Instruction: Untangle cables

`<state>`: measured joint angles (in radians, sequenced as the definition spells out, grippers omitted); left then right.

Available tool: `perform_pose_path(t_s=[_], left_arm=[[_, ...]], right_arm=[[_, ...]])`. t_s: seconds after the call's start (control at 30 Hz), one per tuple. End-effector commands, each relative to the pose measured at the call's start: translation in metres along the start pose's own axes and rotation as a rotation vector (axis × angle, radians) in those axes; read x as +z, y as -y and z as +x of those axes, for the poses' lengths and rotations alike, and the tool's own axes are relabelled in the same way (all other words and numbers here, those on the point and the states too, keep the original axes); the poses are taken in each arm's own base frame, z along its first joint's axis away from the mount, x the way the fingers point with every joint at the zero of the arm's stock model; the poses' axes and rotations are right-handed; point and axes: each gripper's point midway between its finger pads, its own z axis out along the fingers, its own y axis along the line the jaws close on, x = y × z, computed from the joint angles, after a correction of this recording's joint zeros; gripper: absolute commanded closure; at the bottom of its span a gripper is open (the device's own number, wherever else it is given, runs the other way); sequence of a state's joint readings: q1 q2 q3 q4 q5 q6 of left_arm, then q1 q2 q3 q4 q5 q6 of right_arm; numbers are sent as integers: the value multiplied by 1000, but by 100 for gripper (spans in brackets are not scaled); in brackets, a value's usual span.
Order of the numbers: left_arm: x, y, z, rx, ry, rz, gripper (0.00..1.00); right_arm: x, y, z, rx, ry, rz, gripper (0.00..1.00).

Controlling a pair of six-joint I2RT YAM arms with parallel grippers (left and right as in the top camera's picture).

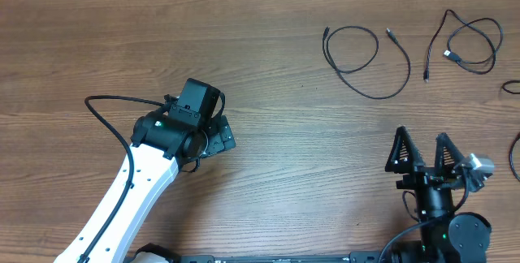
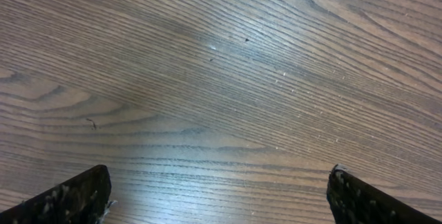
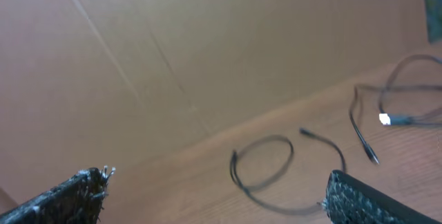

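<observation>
The cables point(image 1: 376, 52) lie at the far right of the wooden table point(image 1: 244, 36), spread out as separate strands. From my overhead view I make out two main ones. The left cable curls into a loose loop with a long tail sweeping round its near side, both small plug ends pointing far. The right cable point(image 1: 497, 40) sits just beside it without touching, folded into a flatter loop with one pale plug and one strand running toward the near side. Two more short black bits poke in at the right edge; I cannot tell what they belong to.

The right gripper point(image 1: 421, 153) is at the near right, fingers spread wide and holding nothing, aimed at the looped cable point(image 3: 238, 179) across bare wood grain. Its camera shows a plain brown panel point(image 3: 173, 44) rising behind the table's far edge.

The left gripper point(image 1: 219, 137) points down at mid-table, well apart from the cables, jaws fully released over wood point(image 2: 219, 196). The left arm's own thick black wire point(image 1: 106, 109) arcs out to its left.
</observation>
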<state>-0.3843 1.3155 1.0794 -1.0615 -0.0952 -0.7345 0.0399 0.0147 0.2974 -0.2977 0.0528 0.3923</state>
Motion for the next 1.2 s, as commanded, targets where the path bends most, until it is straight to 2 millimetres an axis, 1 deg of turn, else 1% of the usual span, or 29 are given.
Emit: perform_pose_path(t_s=[0.0, 0.23, 0.4, 0.57, 0.77, 1.17], left_arm=[[-1, -3, -2, -17, 14, -10, 0], [-1, -3, -2, -17, 13, -10, 1], [-1, -3, -2, -17, 13, -10, 0], [-1, -3, -2, -17, 13, -10, 0], [-1, -3, -2, -17, 13, -10, 0], [-1, -3, -2, -17, 13, -10, 1]], right_arm=[[5, 7, 12, 4, 2, 8, 0], [14, 20, 37, 3, -18, 19, 0], [19, 28, 45, 3, 1, 28, 0], [20, 31, 45, 3, 17, 30, 0], [20, 25, 34, 5, 63, 8, 0], [20, 26, 35, 5, 65, 7, 0]])
